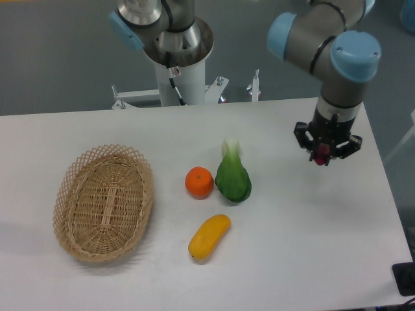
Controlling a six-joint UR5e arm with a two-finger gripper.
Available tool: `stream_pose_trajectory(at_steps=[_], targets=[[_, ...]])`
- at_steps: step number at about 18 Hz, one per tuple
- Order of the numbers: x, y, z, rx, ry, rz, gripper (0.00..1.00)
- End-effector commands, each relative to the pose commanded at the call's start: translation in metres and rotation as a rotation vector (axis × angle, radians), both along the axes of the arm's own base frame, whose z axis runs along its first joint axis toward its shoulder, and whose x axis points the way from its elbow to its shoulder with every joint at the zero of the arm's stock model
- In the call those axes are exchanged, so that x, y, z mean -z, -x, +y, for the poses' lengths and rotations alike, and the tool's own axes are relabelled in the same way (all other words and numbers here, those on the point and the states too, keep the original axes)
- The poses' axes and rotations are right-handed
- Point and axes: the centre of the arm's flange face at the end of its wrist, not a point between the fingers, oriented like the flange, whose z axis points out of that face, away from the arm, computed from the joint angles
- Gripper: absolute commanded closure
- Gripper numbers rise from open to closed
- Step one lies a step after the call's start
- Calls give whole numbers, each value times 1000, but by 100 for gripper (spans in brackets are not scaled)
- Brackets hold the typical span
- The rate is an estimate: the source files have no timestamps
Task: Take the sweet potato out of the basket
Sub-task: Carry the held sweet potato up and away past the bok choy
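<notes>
Looking down across the white table point(305, 233), we see the gripper point(327, 155) hanging over the far right part of the surface, pointed downward from the arm's point(331, 45) grey and blue wrist. Its 2 black fingers point(340, 148) sit close together around a small reddish-purple object, the sweet potato point(321, 157), of which only a tip shows between them. We read the claw as nearly closed and gripping that tuber, though most of it is hidden by the fingers.

Well apart from it, at the near left of the table, lies the basket point(104, 202), an oval of tan wicker with an open lattice rim; nothing is visible inside it.

Between the basket and the gripper, around the middle of the table, we count 3 other items. A round orange point(199, 182) sits just right of the basket. Touching or almost touching its right side is a green leafy vegetable point(233, 178), its pale stalk end pointing toward the far edge. Nearer to us, below those 2, lies a yellow-orange mango point(209, 237), set at a slant and apart from both.

None of these 3 lies under the gripper; bare tabletop separates the vegetable from it. Beyond the far edge stands the arm's white base column point(178, 71).
</notes>
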Motion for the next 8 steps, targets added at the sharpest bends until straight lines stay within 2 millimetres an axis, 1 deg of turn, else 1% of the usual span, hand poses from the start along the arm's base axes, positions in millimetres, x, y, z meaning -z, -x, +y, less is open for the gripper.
stream_pose_trajectory(at_steps=[2,8], targets=[[-3,10,-2,43,4,10,95],[-3,14,-11,103,17,2,95]])
